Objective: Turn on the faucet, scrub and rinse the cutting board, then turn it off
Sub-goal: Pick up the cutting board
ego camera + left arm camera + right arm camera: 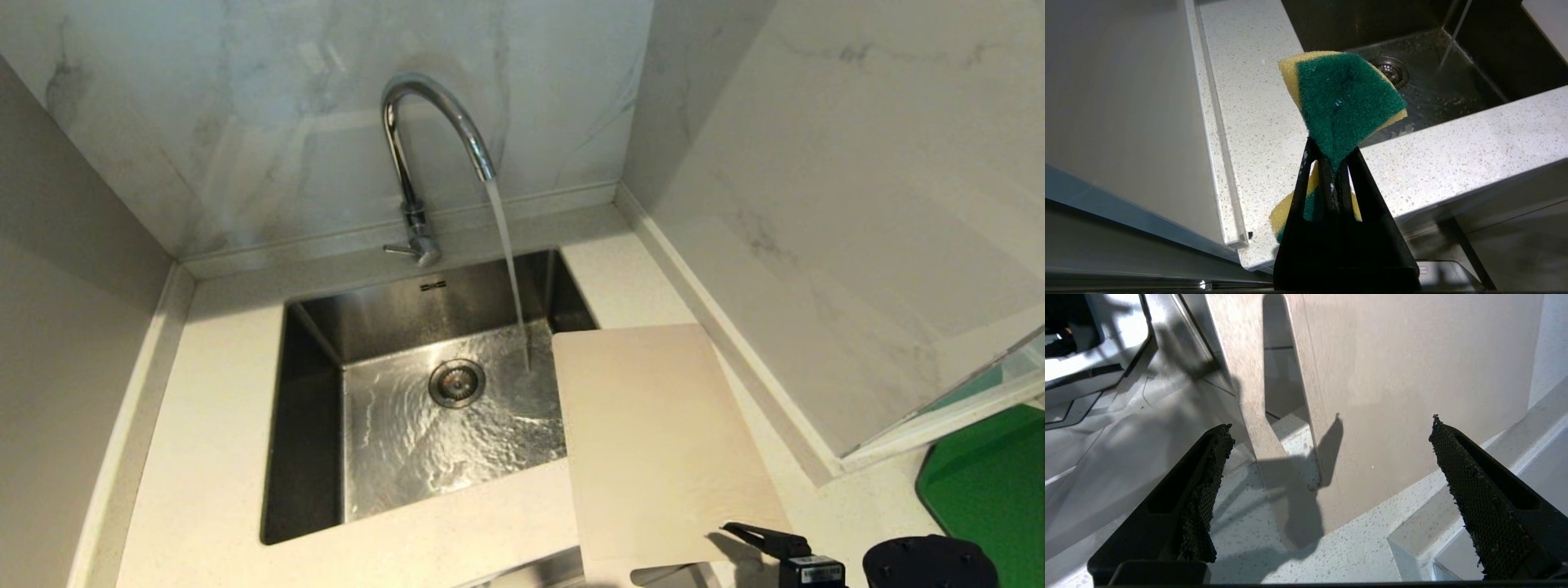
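Sink corner, walls close on three sides. The faucet (424, 155) stands behind the basin, its lever sticking out to my left; water falls from the spout and lands on the sink (314, 457) floor near the drain (456, 382), just off the board's far left corner. Basin floor is rippled with water.

The cutting board (653, 441) lies flat on the counter (204, 425) right of the sink. Its left edge overhangs the basin's right rim; its near end, the one with the handle slot (1284, 396), juts past the counter's front edge. Open counter between the board's right edge and the wall upstand is narrow. A green mat (992, 482) sits further right, apart from the board.

My right gripper (1329, 457) hangs low by the board's near end, in the bottom of the head view. Fingers (1208, 473) spread wide, nothing between them, touching nothing. The slotted end lies straight ahead between the pads; their shadows fall on it.

My left gripper (1333, 163) is out in front of the counter's near left edge, off the counter. Jaws pressed together on a sponge (1343, 98), yellow with a green scrub face, which folds and fans out above the tips.
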You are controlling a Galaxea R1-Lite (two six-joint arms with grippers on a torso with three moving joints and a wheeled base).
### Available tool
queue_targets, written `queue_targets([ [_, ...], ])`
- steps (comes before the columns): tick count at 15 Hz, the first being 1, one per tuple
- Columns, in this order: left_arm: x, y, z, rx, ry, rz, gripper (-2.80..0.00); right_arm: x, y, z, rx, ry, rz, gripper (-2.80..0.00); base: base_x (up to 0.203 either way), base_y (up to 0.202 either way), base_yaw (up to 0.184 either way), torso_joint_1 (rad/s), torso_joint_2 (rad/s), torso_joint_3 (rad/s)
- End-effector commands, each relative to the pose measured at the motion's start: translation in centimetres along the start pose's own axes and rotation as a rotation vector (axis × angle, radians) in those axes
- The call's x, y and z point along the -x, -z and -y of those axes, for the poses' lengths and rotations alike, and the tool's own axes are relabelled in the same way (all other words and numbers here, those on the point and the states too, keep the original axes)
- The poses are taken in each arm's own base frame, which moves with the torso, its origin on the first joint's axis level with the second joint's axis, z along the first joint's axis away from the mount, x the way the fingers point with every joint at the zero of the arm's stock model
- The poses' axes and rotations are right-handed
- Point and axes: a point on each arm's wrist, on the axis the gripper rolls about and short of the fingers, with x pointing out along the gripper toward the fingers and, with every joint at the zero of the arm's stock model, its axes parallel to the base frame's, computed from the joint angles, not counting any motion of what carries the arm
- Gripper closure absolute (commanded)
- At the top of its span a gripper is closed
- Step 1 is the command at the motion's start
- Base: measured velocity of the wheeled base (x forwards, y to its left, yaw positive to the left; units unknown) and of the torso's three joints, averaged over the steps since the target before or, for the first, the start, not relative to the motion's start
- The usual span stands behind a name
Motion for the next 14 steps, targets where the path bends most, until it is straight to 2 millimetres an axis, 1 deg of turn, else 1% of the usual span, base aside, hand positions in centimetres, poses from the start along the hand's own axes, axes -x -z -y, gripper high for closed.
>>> queue_targets([
  [1, -0.01, 0.04, 0.00, 0.001, 0.000, -0.002, 0.00, 0.18, -0.38, 0.23, 0.016, 0.021, 0.027, -2.80, 0.000, 0.000, 0.000, 0.000, 0.00, 0.000],
  [12, -0.01, 0.04, 0.00, 0.001, 0.000, -0.002, 0.00, 0.00, -0.81, 0.34, 0.035, 0.019, 0.045, -2.80, 0.000, 0.000, 0.000, 0.000, 0.00, 0.000],
  [14, -0.01, 0.04, 0.00, 0.001, 0.000, -0.002, 0.00, 0.02, -0.92, -0.11, 0.045, -0.008, 0.051, -2.80, 0.000, 0.000, 0.000, 0.000, 0.00, 0.000],
])
